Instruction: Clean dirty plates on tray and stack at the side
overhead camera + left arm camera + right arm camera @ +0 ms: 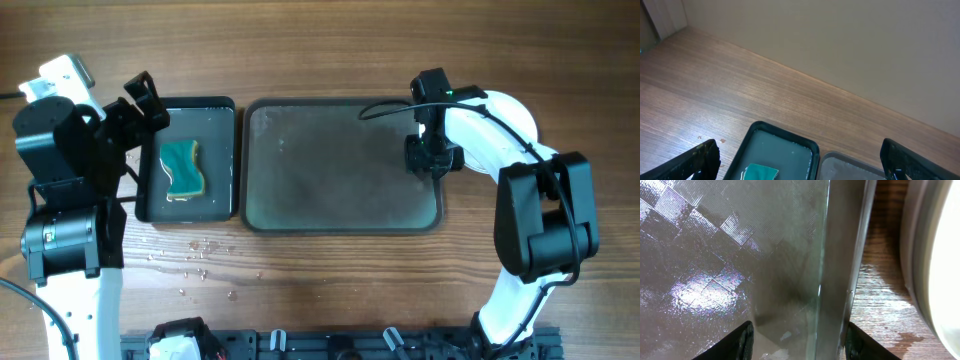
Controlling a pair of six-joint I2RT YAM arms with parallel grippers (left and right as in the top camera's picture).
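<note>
The grey-green tray [330, 150] lies mid-table with no plates on it; its floor is wet and shiny in the right wrist view [715, 255]. A white plate rim [940, 255] shows on the table just right of the tray; how many plates are there is hidden. In the overhead view my white right arm covers that spot. My right gripper [432, 158] is open and empty, its fingers [800, 342] either side of the tray's right rim. My left gripper [145, 100] is open and empty [800, 162] above the far end of the black tray.
A narrow black glossy tray [222, 110] left of the grey tray holds water and a teal sponge [183, 168], also in the left wrist view [760, 172]. Water drops [195, 255] lie on the wood in front of it. A dark rack runs along the front edge [330, 345].
</note>
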